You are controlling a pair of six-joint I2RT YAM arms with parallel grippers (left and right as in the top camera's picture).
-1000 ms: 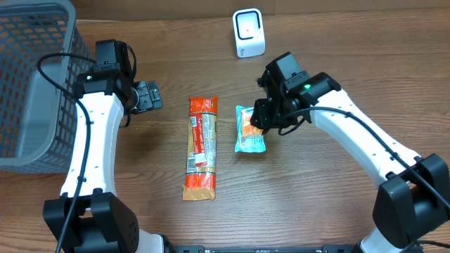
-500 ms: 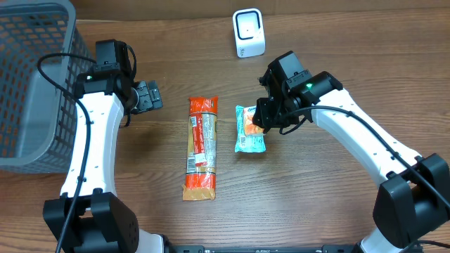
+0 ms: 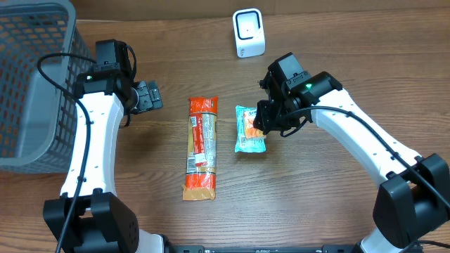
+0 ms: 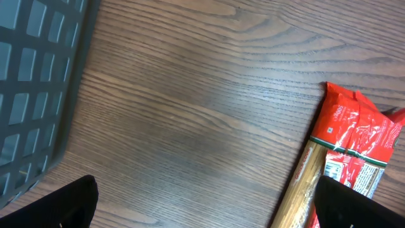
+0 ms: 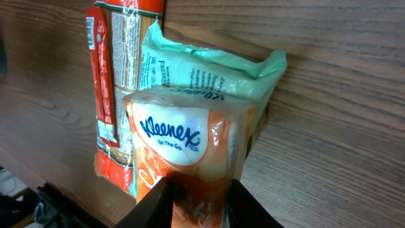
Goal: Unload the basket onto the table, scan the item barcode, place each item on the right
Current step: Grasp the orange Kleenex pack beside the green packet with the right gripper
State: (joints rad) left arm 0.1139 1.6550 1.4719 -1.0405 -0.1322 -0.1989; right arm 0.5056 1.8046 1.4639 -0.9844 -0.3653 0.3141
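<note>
Tissue pack [image 5: 190, 158], frame centre: gripped by right pincer [image 5: 199, 190], presumably for presenting to scanner [image 3: 248, 33] above. Left pincer [image 3: 149, 96]: spread wide, empty.

Grey plastic mesh basket [image 3: 31, 70] is sitting at the table's far left corner. Long red-and-clear packet [image 3: 202, 147], probably spaghetti, is lying flat mid-table, pointing lengthwise toward the near edge, well apart from the basket. Wood-grain table [image 3: 316, 211] is carrying both.
</note>
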